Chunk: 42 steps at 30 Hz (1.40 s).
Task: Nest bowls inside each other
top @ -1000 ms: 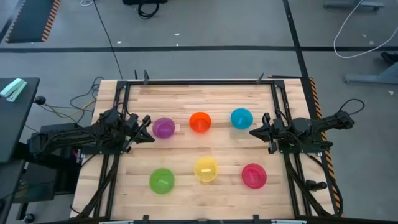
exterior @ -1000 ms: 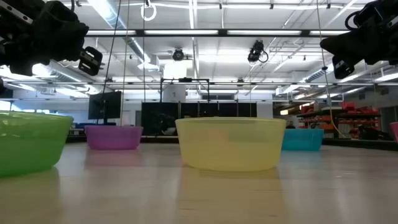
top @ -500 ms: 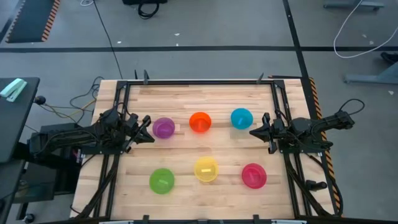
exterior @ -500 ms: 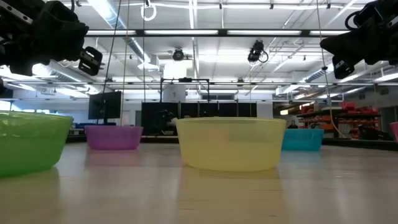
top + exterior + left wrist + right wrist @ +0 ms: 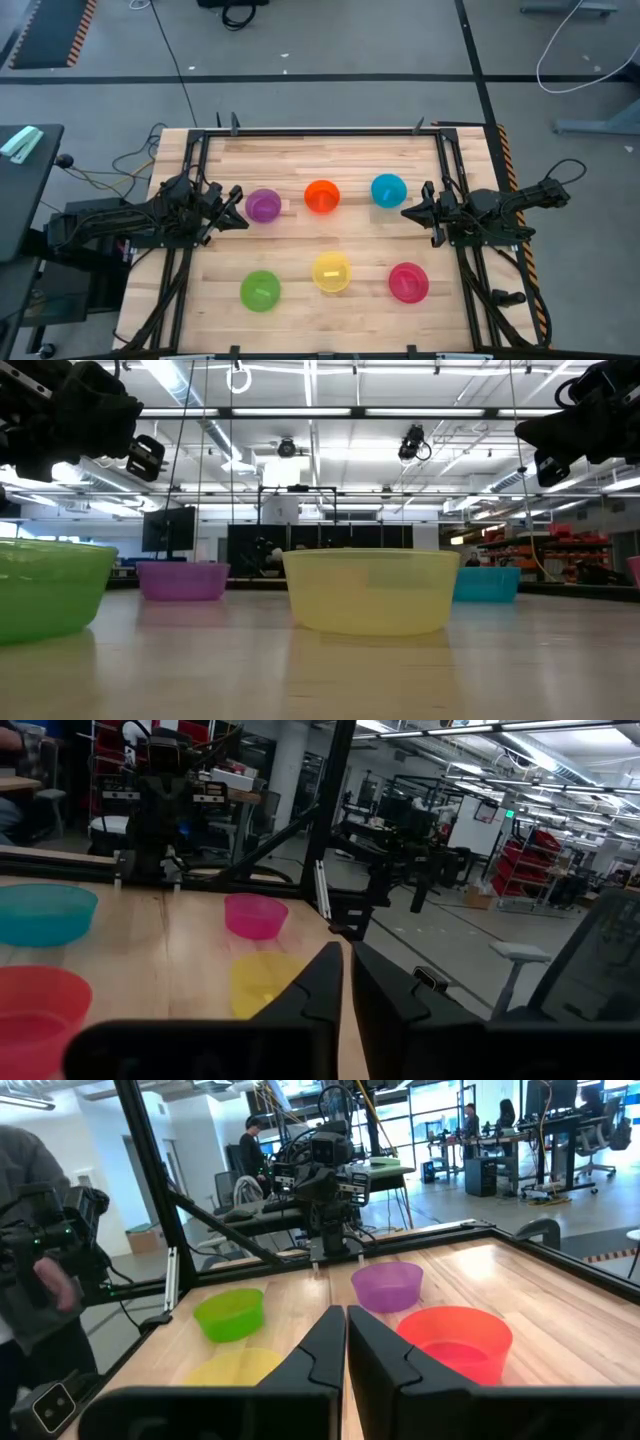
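**Mia:** What is hard to see?

**Ben:** In the low view the green bowl (image 5: pixel 45 588) is cut off at the edge. The pink-red bowl (image 5: pixel 635 571) is only a thin bit at the other edge. I can't find the orange bowl (image 5: pixel 322 196) there at all, because the yellow bowl (image 5: pixel 371 590) stands in front. In the left wrist view the orange bowl is cut off too.

**Mia:** What are the grippers doing?

**Ben:** The left gripper (image 5: pixel 238 207) sits at the left side of the table (image 5: pixel 300 160), just beside the purple bowl (image 5: pixel 264 205). Its two fingers (image 5: pixel 320 982) are pressed nearly together, with only a thin gap. It holds nothing. The right gripper (image 5: pixel 408 212) sits at the right side, near the blue bowl (image 5: pixel 388 189). Its fingers (image 5: pixel 328 1342) are also squeezed close with a thin gap, and it holds nothing. Both hang above the table, not touching any bowl.

**Mia:** How many bowls are there?

**Ben:** Six, one of each colour. Purple, orange and blue make the far row. Green, yellow and pink-red make the near row. They all stand apart, open side up. No bowl is inside another one.

**Mia:** And arms?

**Ben:** Two.
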{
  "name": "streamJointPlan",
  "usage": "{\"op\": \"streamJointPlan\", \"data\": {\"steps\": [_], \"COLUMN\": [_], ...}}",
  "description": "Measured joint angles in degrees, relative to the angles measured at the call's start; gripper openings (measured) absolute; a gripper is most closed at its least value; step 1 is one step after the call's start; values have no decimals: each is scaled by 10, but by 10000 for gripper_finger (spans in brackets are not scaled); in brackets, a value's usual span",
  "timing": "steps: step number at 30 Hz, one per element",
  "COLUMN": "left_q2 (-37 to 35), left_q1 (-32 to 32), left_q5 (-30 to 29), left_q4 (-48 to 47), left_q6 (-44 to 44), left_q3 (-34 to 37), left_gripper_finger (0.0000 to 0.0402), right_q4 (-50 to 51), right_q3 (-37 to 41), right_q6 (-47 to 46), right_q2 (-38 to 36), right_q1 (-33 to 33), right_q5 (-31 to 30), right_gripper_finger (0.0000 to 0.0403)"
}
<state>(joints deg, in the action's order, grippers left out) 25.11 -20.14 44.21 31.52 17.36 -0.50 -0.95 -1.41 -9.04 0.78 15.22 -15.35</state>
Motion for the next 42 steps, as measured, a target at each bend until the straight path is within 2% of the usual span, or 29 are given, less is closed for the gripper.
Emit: {"op": "streamJointPlan", "data": {"steps": [30, 33, 37, 42], "left_q2": [0, 0, 0, 0], "left_q1": [0, 0, 1, 1], "left_q5": [-5, -6, -11, -84], "left_q4": [7, 27, 74, 127], "left_q6": [4, 46, 184, 331], "left_q3": [0, 0, 0, 0], "left_gripper_finger": [28, 34, 36, 27], "right_q4": [0, 0, 0, -12], "right_q3": [0, 0, 0, 0], "right_q6": [0, 0, 0, -12], "right_q2": [0, 0, 0, 0], "right_q1": [0, 0, 0, 0], "right_q5": [0, 0, 0, 0], "right_gripper_finger": [22, 22, 22, 22]}}
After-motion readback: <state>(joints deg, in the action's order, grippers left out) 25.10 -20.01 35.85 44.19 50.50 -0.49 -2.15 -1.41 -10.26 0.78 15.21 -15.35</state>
